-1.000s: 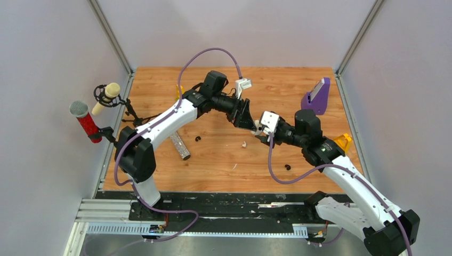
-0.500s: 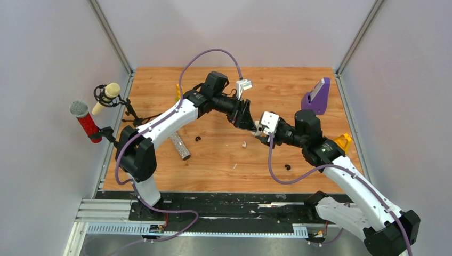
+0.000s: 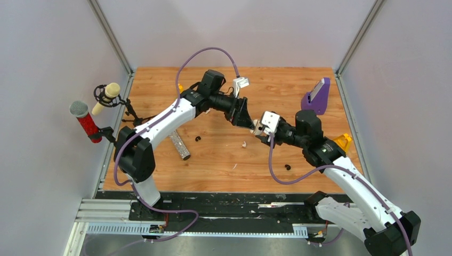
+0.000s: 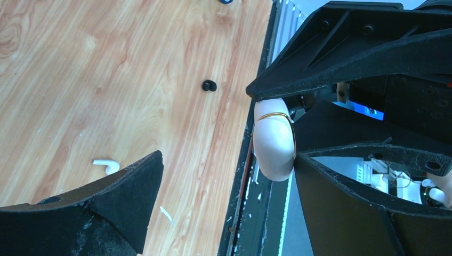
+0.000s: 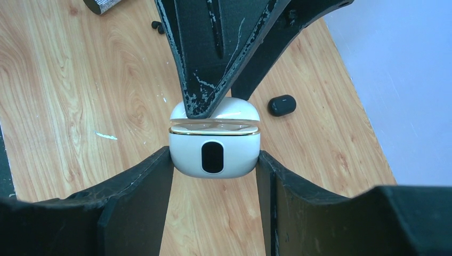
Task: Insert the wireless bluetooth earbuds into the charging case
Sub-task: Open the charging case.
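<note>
Our right claw (image 5: 214, 166) is clamped on the white case (image 5: 214, 148). Our left claw (image 3: 247, 120), wide apart, has nudged onto its lid (image 5: 237, 111); we think opening comes next. A white earbud (image 4: 106, 166) lies near the case.

Bright, even light; soft shadows on the table (image 3: 224, 160); right claw (image 5: 214, 160) softly blurred up close.

Right wrist view. The right pincer (image 5: 213, 156) clamps a white charging case (image 5: 234, 154) at centre, one finger at 9 o'clock and one at 3 o'clock of it. The lid sits slightly ajar above a gold rim. From 12 o'clock the spread left pincer (image 5: 218, 104) touches the lid with one finger (image 5: 205, 58). On the bench (image 5: 64, 90): a black oval case (image 5: 281, 105) at 2 o'clock, a small black earbud (image 5: 157, 25) at 11 o'clock, and a white sliver (image 5: 106, 136) at 9 o'clock.
</note>
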